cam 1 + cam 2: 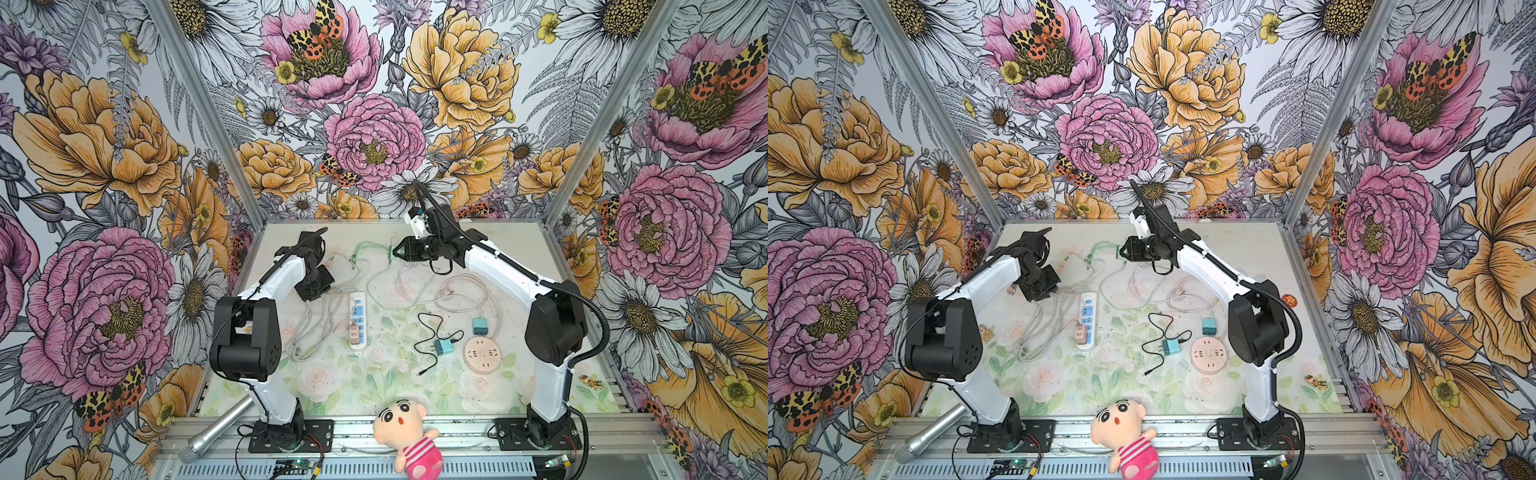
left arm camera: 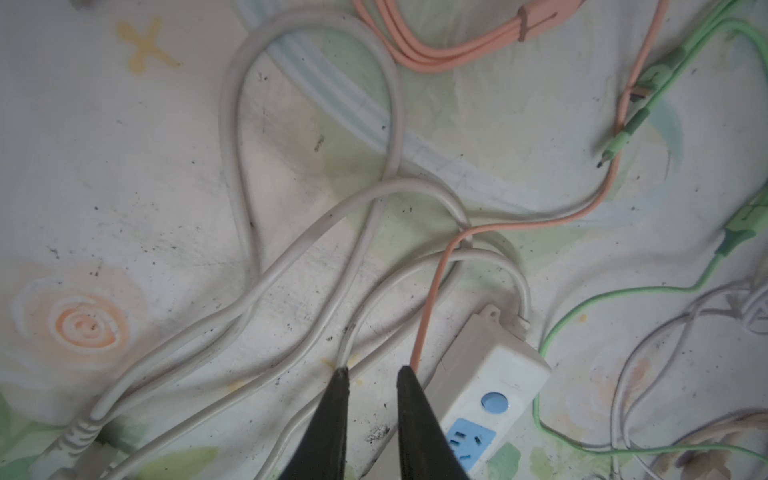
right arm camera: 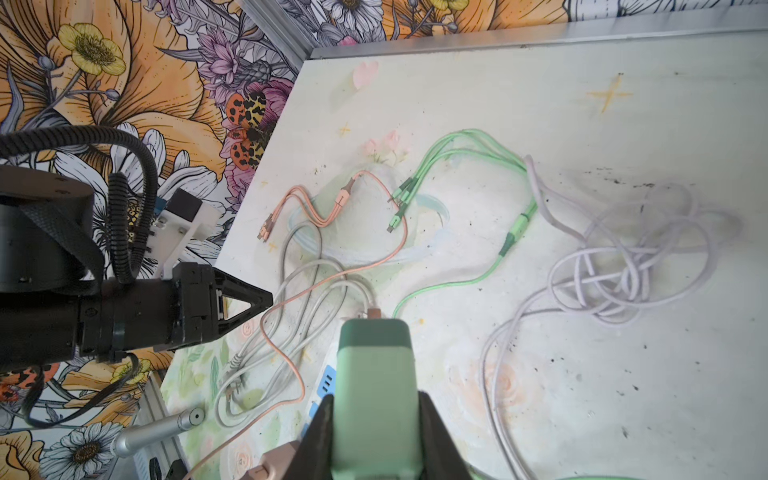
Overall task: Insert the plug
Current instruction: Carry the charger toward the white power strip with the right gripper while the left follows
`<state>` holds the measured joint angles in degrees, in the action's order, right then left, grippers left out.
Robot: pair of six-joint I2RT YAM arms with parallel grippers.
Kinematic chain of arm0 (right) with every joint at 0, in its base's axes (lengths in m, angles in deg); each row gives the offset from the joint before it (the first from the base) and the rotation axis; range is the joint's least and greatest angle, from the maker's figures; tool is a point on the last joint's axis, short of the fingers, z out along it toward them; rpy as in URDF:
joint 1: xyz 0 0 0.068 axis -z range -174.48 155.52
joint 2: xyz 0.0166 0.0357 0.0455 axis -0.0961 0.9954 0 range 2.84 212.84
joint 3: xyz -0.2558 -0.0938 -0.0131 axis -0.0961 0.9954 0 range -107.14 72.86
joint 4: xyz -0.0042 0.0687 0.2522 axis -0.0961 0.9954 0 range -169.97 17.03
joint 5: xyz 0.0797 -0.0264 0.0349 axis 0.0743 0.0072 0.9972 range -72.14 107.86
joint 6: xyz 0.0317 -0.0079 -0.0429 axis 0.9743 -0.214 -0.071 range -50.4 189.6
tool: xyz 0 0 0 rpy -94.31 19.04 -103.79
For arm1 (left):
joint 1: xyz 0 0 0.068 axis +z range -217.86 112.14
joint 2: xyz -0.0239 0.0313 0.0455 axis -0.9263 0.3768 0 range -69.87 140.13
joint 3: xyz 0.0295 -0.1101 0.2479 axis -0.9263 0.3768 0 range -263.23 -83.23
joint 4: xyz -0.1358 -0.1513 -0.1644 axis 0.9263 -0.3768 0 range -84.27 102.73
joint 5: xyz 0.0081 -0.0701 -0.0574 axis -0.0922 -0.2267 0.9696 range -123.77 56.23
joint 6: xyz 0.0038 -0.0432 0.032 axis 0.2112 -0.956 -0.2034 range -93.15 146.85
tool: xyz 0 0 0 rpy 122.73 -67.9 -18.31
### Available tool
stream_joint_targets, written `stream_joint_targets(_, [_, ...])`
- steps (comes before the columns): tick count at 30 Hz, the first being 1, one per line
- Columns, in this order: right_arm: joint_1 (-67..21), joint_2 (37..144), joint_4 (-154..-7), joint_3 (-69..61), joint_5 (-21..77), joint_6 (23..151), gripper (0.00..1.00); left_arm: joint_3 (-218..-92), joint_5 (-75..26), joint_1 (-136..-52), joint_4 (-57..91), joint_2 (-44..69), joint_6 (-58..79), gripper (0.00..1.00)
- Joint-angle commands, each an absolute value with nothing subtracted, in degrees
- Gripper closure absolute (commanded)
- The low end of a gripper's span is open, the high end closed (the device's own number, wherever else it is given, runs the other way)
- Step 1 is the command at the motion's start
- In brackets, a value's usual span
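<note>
Right gripper (image 3: 376, 399): clamped on the green plug (image 3: 376, 361), one finger against each flank of its body.
Green plug: held off the worktop (image 3: 582, 374) at the far side, seated in no socket. In both top views it showed at the gripper tip (image 1: 390, 252), beyond the far end of the power strip (image 1: 358, 322).
Left gripper (image 2: 373, 374): fingers (image 2: 336, 415) stood a narrow gap apart with nothing between them, pointing down just beside the switch end of the power strip.
At the left tips: white cable (image 2: 291, 257) by one tip, orange cable (image 2: 432, 307) by the other; contact could not be judged.
Power strip: flat on the worktop, blue sockets up, between the two arms.
Pink adapter (image 1: 354, 334): seated in the strip toward its near end.
Green cable (image 3: 457, 282): loose on the worktop beyond the strip, its branched ends close to those of the orange cable.
Right half of worktop: round pink socket (image 1: 483, 353), two teal adapters (image 1: 443, 346) (image 1: 481, 325) and a black lead (image 1: 432, 332), all apart from either gripper.
Front rail: plush doll (image 1: 409, 432) and microphone (image 1: 216, 428).
</note>
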<state>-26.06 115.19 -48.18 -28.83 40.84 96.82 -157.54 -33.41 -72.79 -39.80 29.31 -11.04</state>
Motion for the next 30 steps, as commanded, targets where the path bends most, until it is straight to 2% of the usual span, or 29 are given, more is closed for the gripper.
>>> stream_joint_targets(1, [-28.15, 118.02, -42.3, -34.98, 38.9, 98.58, 1.0, -158.36, -33.86, -72.55, -39.78, 29.83, -9.11, 0.77])
stream_joint_targets(4, [-29.54, 120.67, -38.4, -39.12, 37.77, 98.51, 1.0, -158.23, -31.51, -72.82, -40.11, 27.59, -8.92, 0.73])
stream_joint_targets(10, [-31.83, 123.18, -32.31, -43.58, 33.5, 97.3, 1.0, -156.97, -33.19, -75.07, -43.48, 21.98, -10.53, 0.48])
stream_joint_targets(15, [-33.32, 122.71, -30.45, -43.51, 29.31, 96.07, 1.0, -155.81, -34.97, -77.46, -43.25, 21.25, -13.0, 0.44])
stream_joint_targets(23, [-35.64, 124.05, -28.3, -45.65, 26.71, 96.82, 1.0, -157.04, -33.34, -79.21, -39.52, 26.71, -13.91, 0.45])
stream_joint_targets(25, [-36.3, 124.52, -27.95, -46.44, 26.56, 97.06, 1.0, -156.32, -33.0, -78.82, -38.41, 27.8, -13.89, 0.52])
stream_joint_targets(27, [-36.67, 125.37, -27.87, -47.51, 27.23, 97.54, 1.0, -155.32, -31.84, -78.1, -37.22, 28.91, -13.93, 0.67])
stream_joint_targets(30, [-36.85, 125.98, -27.74, -48.5, 27.57, 97.99, 1.0, -153.75, -31.79, -76.77, -36.82, 29.34, -13.46, 0.76])
